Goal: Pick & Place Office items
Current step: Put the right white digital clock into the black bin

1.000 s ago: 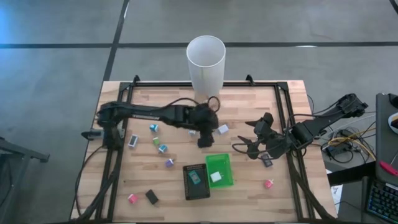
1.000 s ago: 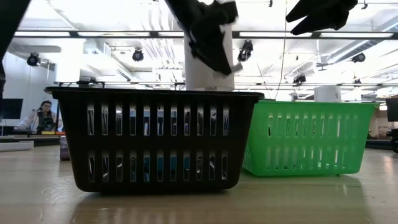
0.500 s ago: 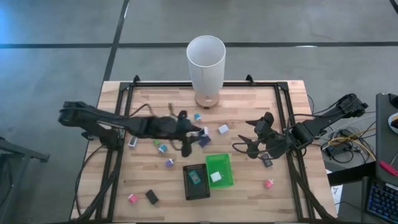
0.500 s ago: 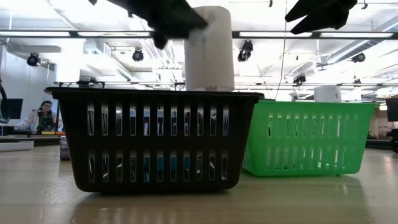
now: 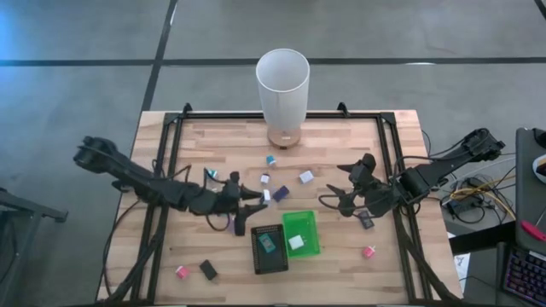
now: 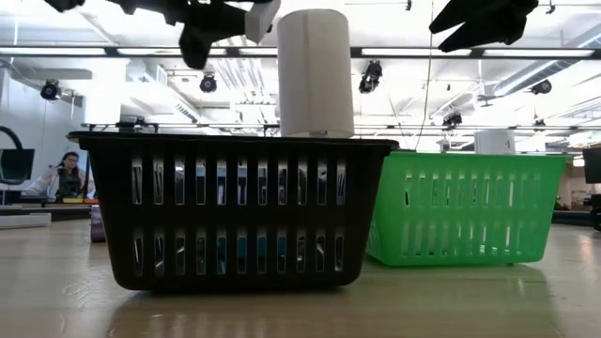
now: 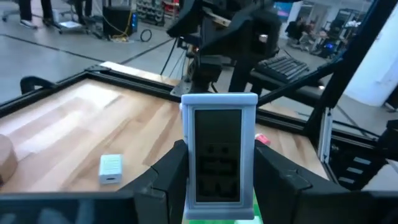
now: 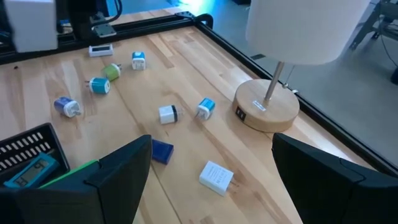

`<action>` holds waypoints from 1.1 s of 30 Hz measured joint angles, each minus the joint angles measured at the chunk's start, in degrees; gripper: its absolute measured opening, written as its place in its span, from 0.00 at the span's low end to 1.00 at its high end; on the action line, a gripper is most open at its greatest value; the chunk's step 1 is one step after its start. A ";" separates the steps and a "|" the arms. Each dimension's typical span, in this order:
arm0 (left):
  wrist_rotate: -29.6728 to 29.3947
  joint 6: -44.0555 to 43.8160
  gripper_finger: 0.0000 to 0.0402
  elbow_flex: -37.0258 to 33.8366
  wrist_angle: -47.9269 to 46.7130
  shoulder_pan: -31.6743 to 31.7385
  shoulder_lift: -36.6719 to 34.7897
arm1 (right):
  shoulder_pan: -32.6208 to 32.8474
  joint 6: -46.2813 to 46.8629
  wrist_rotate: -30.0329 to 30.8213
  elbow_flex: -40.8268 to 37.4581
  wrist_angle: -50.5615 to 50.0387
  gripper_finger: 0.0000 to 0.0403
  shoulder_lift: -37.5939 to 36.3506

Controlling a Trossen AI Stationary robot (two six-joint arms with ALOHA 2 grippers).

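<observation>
Green tray (image 5: 300, 227), blk tray (image 5: 268, 256)

You have four views. The high one looks straight down on the whole wooden table (image 5: 341, 136), with grey floor around it. The low one sits at table-top height, close behind the black basket (image 6: 235, 211) and green basket (image 6: 465, 211), facing level into the room. The left wrist camera looks across the boards toward the right arm's side, very near a white-framed block (image 7: 219, 155) that fills its middle. The right wrist camera looks down at an angle over scattered small items toward the white cylinder (image 8: 305, 28) on its round wooden base; the high view shares these, and probably the low view's cylinder too.
</observation>
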 joint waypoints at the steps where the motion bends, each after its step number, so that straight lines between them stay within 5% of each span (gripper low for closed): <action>1: -0.64 -0.32 0.36 0.44 0.08 -0.89 0.70 | 0.00 0.04 -0.02 0.00 0.00 0.81 0.00; 17: -1.83 -8.25 0.36 8.77 -2.20 -6.53 14.18 | 0.02 0.38 -0.04 -0.12 0.36 0.81 -0.01; 33: 3.99 -23.37 0.36 12.87 -20.62 -8.53 14.43 | 0.04 0.38 -0.04 -0.44 0.35 0.81 0.00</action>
